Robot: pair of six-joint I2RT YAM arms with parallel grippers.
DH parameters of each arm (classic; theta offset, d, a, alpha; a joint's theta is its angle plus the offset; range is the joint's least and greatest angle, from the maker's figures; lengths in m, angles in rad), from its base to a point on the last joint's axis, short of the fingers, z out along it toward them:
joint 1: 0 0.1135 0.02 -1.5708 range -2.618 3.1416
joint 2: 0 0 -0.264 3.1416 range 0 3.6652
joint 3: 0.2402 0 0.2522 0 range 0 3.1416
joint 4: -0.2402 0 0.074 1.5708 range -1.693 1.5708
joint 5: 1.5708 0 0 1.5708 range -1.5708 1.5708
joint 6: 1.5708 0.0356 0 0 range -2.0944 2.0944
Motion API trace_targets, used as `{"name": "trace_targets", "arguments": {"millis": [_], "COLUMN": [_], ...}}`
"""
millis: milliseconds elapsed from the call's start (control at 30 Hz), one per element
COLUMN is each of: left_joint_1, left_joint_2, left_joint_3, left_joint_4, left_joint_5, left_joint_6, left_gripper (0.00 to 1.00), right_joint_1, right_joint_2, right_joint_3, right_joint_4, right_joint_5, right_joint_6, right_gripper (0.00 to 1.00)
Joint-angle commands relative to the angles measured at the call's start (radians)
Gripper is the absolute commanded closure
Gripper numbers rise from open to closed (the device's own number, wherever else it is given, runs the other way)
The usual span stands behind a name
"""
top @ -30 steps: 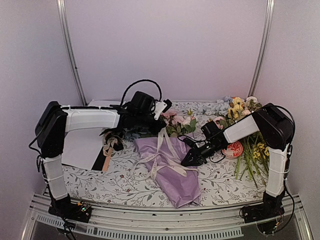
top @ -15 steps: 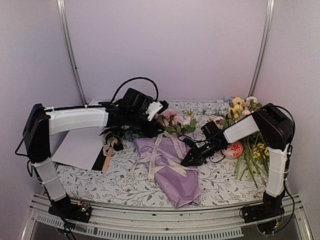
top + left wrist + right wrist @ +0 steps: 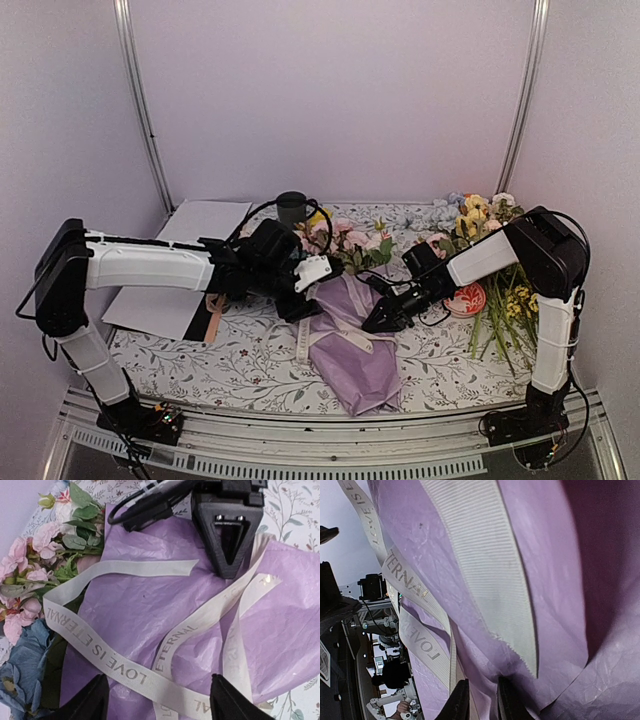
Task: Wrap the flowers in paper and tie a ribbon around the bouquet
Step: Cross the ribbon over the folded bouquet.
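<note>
Ribbon [image 3: 125,672]: let go a moment ago, dropped slack across the bouquet's [image 3: 350,340] lilac paper [image 3: 150,605], mid-tabletop [image 3: 250,365]. Swung left gripper [image 3: 160,702] down from the rear edge, spread wide. Kept right gripper [image 3: 481,697] pinching paper. Tied no knot yet.

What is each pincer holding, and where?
The left pincer is open, holding nothing; the right pincer nips the paper at the bouquet's right edge, ribbon possibly too.
</note>
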Motion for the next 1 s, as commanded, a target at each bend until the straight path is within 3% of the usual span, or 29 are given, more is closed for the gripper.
{"name": "trace_targets", "arguments": {"millis": [0, 133, 333, 567, 667, 867, 967], "left_joint_1": [-0.018, -0.038, -0.052, -0.077, -0.093, -0.109, -0.118], "left_joint_2": [-0.004, 0.007, 0.058, 0.111, 0.122, 0.090, 0.038], "left_joint_3": [-0.063, -0.100, -0.114, -0.125, -0.132, -0.144, -0.147], "left_joint_4": [0.036, 0.079, 0.160, 0.197, 0.221, 0.250, 0.238], "left_joint_5": [-0.089, -0.130, -0.280, -0.334, -0.343, -0.309, -0.266], "left_joint_6": [-0.047, -0.058, -0.058, -0.026, -0.004, -0.012, -0.020], "left_gripper": [0.28, 0.29, 0.42, 0.47, 0.60, 1.00, 1.00], "right_joint_1": [0.007, 0.007, 0.008, 0.008, 0.007, 0.007, 0.008], "right_joint_2": [0.043, 0.042, 0.041, 0.036, 0.038, 0.037, 0.037], "right_joint_3": [-0.016, -0.017, -0.019, -0.025, -0.025, -0.029, -0.030], "right_joint_4": [-0.042, -0.044, -0.045, -0.044, -0.045, -0.043, -0.044], "right_joint_5": [0.048, 0.048, 0.048, 0.050, 0.048, 0.051, 0.053], "right_joint_6": [0.000, -0.001, -0.001, -0.003, -0.005, -0.003, -0.003], "right_gripper": [0.78, 0.78, 0.78, 0.79, 0.79, 0.79, 0.79]}}
